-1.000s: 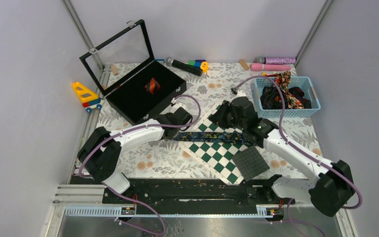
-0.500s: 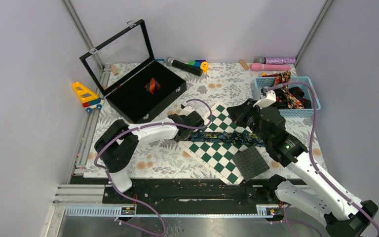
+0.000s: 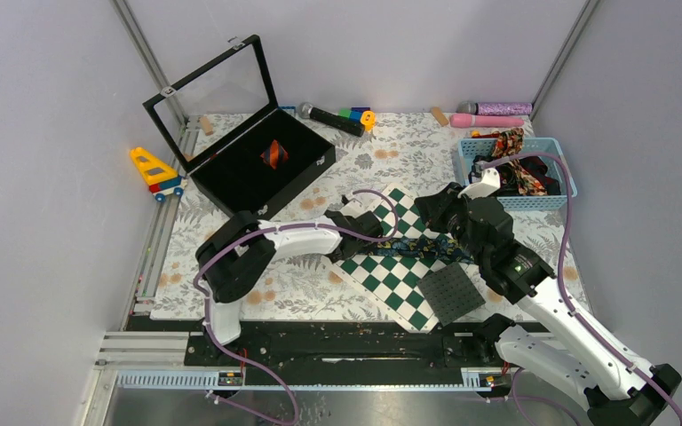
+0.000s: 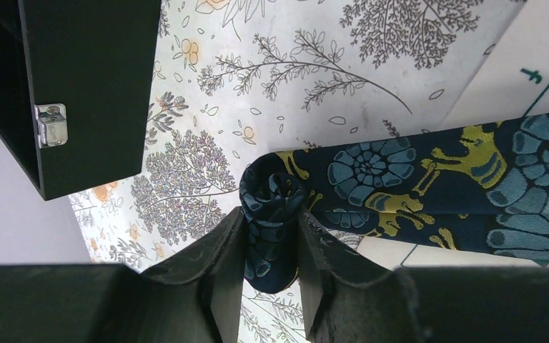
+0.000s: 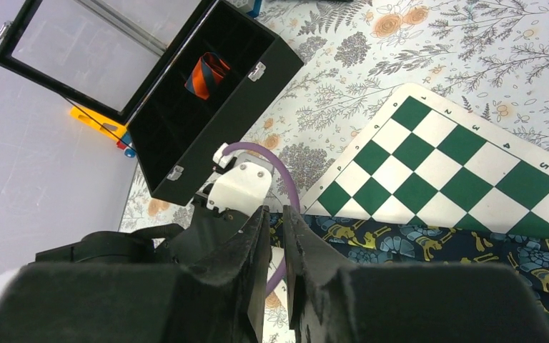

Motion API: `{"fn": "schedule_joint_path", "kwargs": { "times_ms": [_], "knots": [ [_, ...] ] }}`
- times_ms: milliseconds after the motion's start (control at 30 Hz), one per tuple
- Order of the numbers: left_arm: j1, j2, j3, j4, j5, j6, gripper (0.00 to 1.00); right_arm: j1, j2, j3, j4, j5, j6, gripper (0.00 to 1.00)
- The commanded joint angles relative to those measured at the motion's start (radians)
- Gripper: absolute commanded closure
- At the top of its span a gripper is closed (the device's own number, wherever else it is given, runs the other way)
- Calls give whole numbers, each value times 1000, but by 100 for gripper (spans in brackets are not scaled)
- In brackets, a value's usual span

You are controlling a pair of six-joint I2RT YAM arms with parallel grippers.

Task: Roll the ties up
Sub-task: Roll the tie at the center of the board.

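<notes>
Across the floral table cloth, the largest item, the black case, is sitting at the far left with its glass lid standing open. One red-orange striped tie is lying rolled in a compartment, which suggests finished rolls are being stored there.

Centre: the green-and-white chequered board is lying flat and seems to be serving as a smooth work surface.

Far right: the blue basket is holding a tangle of unrolled ties, likely waiting their turn.

The navy-teal tie is lying stretched left to right across the board's middle. Its left end is running off the board onto the cloth, where it is curling into a small tight roll. Lying flat and straight is probably helping the fabric wind evenly.

The left gripper is pinching that roll between its fingers, gripping it across its width so the coil is not springing loose. The roll is only a few turns thick, so most of the tie is judged as not yet wound.

The right gripper is hanging above the tie's right stretch with its fingers only slightly parted, a slim gap and nothing between them. It is probably placed to steady or feed the loose length.
</notes>
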Motion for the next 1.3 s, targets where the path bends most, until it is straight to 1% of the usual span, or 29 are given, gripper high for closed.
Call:
{"fn": "schedule_joint_path", "kwargs": {
  "times_ms": [0, 500, 800, 1000, 1267],
  "knots": [
    [-21, 29, 43, -34, -60, -22, 69, -8, -7, -6, 13, 34, -15, 80],
    [-45, 85, 78, -33, -52, -17, 58, -12, 18, -4, 6, 9, -7, 79],
    [-53, 86, 94, -30, -22, -19, 51, -11, 26, 1, 2, -1, -2, 79],
    [-58, 78, 97, -18, 12, -20, 50, -12, 24, 0, 2, -1, -1, 79],
    [-59, 80, 102, -12, 22, -16, 50, -12, 24, -6, 2, -7, 1, 79]
  ]
}}
